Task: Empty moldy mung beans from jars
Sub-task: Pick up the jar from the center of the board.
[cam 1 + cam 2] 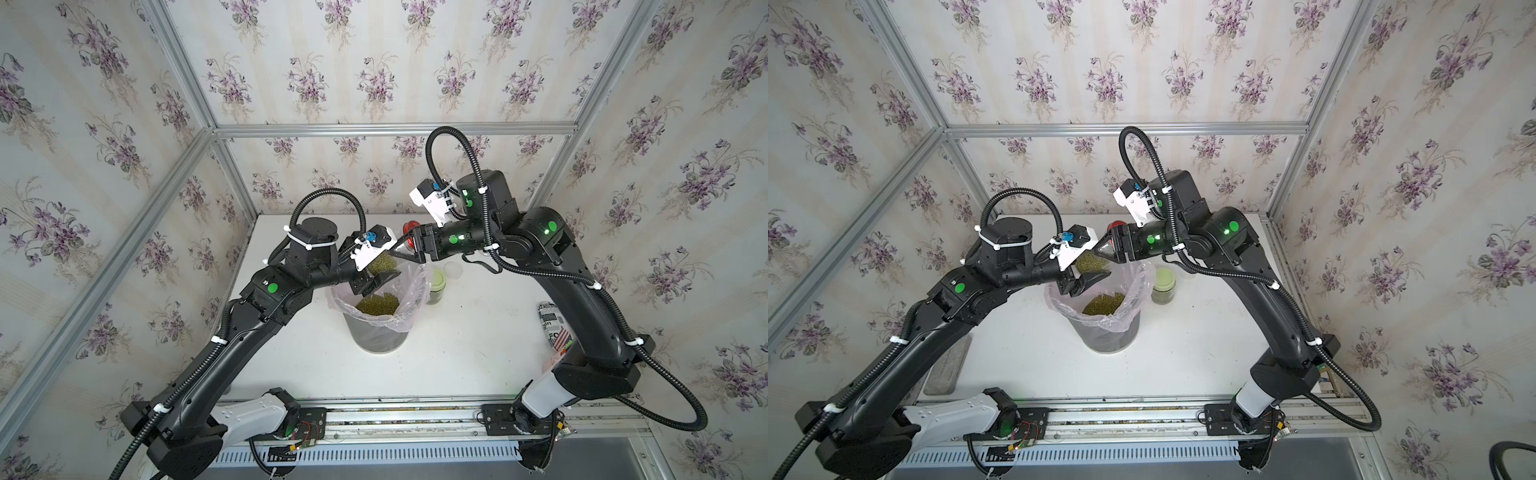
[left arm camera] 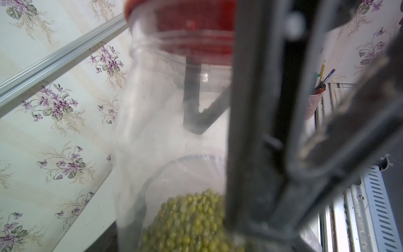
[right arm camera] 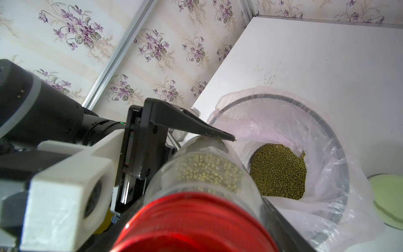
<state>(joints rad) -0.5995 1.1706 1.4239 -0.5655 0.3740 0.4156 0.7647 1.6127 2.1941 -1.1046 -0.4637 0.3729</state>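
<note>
A clear jar (image 1: 380, 262) with a red lid (image 1: 409, 228) is held tilted above the bin, lid end up, part full of mung beans (image 2: 189, 222). My left gripper (image 1: 380, 267) is shut on the jar's body; one finger (image 3: 192, 126) lies along its top. The jaws of my right gripper (image 1: 405, 248) stand around the red lid (image 3: 192, 222), and how tightly they press does not show. More mung beans (image 1: 377, 304) lie heaped in the bin's liner. A second jar with a pale green lid (image 1: 435, 282) stands on the table right of the bin.
The grey mesh bin (image 1: 378, 338) with a pinkish plastic liner stands mid-table under both grippers. A translucent round lid (image 1: 453, 269) lies behind the green-lidded jar. A printed black-and-white can (image 1: 550, 328) stands at the right edge beside my right arm.
</note>
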